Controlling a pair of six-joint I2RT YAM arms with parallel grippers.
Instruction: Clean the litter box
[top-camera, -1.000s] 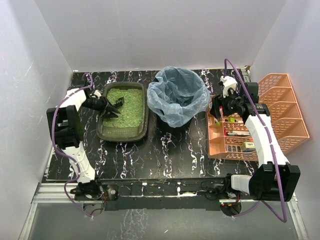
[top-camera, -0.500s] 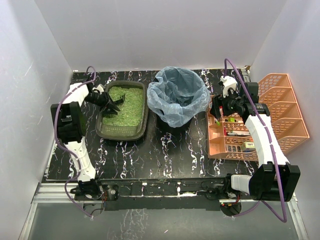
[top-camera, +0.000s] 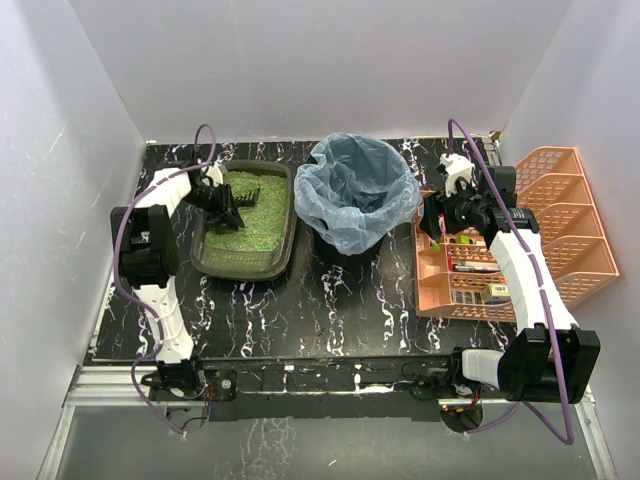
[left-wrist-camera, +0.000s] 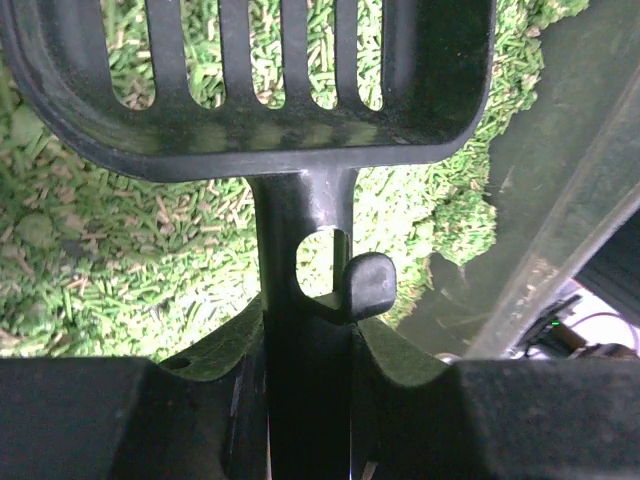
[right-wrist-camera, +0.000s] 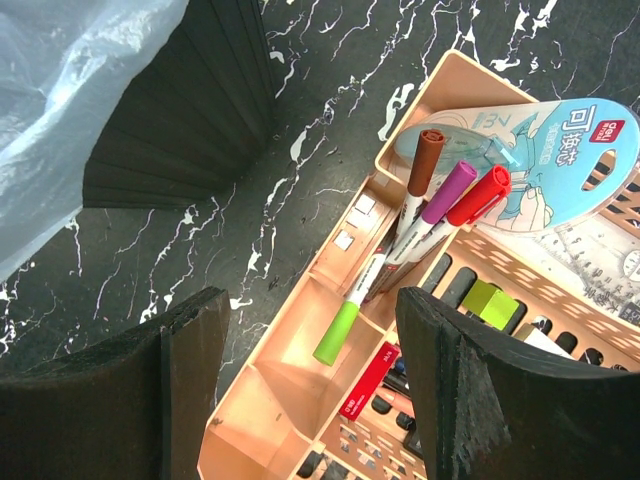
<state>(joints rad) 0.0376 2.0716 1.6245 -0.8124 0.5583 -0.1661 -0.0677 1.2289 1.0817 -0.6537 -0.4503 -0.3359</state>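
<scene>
Your left gripper (top-camera: 216, 197) is clamped on the handle of a black slatted scoop (left-wrist-camera: 300, 155), the handle running straight between the closed fingers in the wrist view. A second ago that gripper sat over the middle of the litter box's left side. Since then it has come down a little and still hangs over the left-middle part of the tray. The scoop (top-camera: 235, 195) has gone with it. Its slotted head sits low above the green litter (left-wrist-camera: 100, 260), though you cannot tell from these views whether it touches the litter. The tray's dark wall (left-wrist-camera: 560, 180) passes just to the right of it.

The litter box (top-camera: 245, 268) itself has not shifted. It lies on the left half of the bench (top-camera: 330, 300), just beside the round bin (top-camera: 330, 215) lined with a blue bag, and green litter (top-camera: 255, 228) covers its floor.

Your right gripper (top-camera: 440, 215) is where it was a second ago, jaws spread wide and holding nothing. From its wrist camera the right gripper (right-wrist-camera: 315, 370) hovers over the far-left corner of the orange organiser (right-wrist-camera: 270, 400), where several markers (right-wrist-camera: 440, 200) lean in a compartment. Bare bench (right-wrist-camera: 300, 150) lies between that corner and the bin.
</scene>
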